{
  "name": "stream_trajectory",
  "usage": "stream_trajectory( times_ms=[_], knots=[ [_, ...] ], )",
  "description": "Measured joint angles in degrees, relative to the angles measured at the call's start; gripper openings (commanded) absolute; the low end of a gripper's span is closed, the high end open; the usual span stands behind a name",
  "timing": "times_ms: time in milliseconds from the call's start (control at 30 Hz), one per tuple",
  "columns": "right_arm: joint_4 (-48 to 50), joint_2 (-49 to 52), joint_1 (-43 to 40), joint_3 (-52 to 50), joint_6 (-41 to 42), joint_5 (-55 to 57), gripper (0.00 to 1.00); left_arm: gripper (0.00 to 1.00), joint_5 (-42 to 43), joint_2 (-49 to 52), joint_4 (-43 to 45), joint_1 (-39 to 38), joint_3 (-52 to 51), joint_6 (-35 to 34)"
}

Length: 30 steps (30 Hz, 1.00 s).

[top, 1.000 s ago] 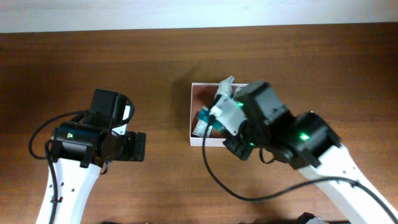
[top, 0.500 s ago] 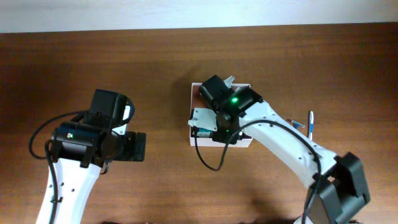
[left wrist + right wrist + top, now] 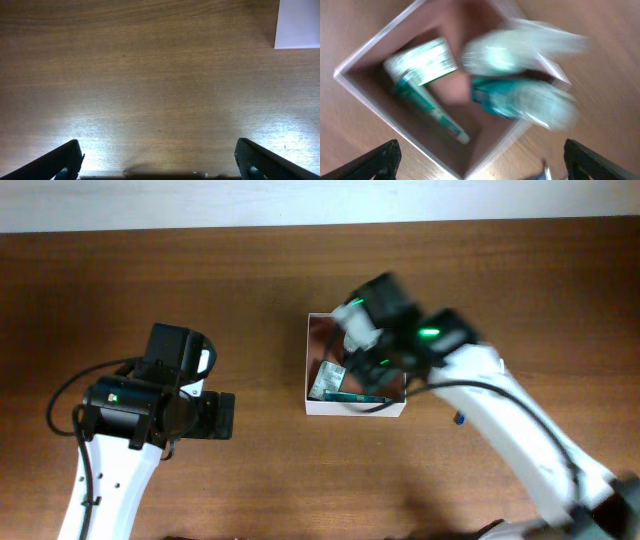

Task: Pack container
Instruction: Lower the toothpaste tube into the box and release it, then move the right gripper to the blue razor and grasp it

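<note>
- Overhead: container [image 3: 355, 409] sits on the table [image 3: 250, 280] just right of centre, with white walls and a reddish-brown inside
- right arm [image 3: 510, 405] comes in from the lower right and its head hangs over the far-right part of the container, hiding that corner; the head is blurred
- right wrist view: right gripper [image 3: 480, 162] has its fingers wide apart at the bottom corners with nothing between them, and the open box is directly below
- contents there are blurred: green-and-white tube [image 3: 422, 80] lies diagonally along the left side, teal packet [image 3: 502, 97] is toward the right
- pale translucent item [image 3: 520, 47] is at the far-right rim; cannot tell if it lies inside or rests on the rim
- left arm [image 3: 130, 405] is well apart from the container, off to its left
- left gripper [image 3: 157, 162] has its fingers spread wide and is empty, with only bare wood under it; a white corner of the container shows top right in the left wrist view
- small blue item [image 3: 458, 418] lies on the table just beside the right arm, too small to identify
</note>
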Motion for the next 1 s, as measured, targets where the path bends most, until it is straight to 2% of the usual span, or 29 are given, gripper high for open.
stream_trajectory(
  times_ms=[200, 400, 467, 567, 667, 867, 1000],
  knots=[
    [-6.54, -8.57, -19.1, 1.03, 19.67, 0.13, 1.0, 0.99, 0.0, 0.0, 0.02, 0.0, 0.0, 0.0],
    [-4.98, -3.76, -34.93, -2.58, 26.03, -3.67, 0.95, 1.0, 0.0, 0.0, 0.02, 0.0, 0.0, 0.0],
    [-3.65, 0.46, -37.97, -5.35, 27.85, -5.31, 0.89, 0.99, 0.0, 0.0, 0.0, 0.0, 0.0, -0.02],
    [-1.57, 7.67, -40.26, -7.87, 28.85, -6.73, 0.81, 0.99, 0.0, 0.0, 0.02, 0.0, 0.0, -0.02],
    [0.42, 14.32, -40.7, -8.46, 27.87, -8.66, 0.81, 0.99, 0.0, 0.0, 0.02, 0.0, 0.0, -0.02],
    [0.5, 18.95, -40.7, -8.5, 26.4, -10.64, 0.63, 0.99, 0.0, 0.0, 0.02, 0.0, 0.0, 0.0],
    [0.28, 19.61, -40.7, -10.45, 27.15, -13.29, 0.6, 0.99, 0.0, 0.0, 0.02, 0.0, 0.0, -0.02]
  ],
)
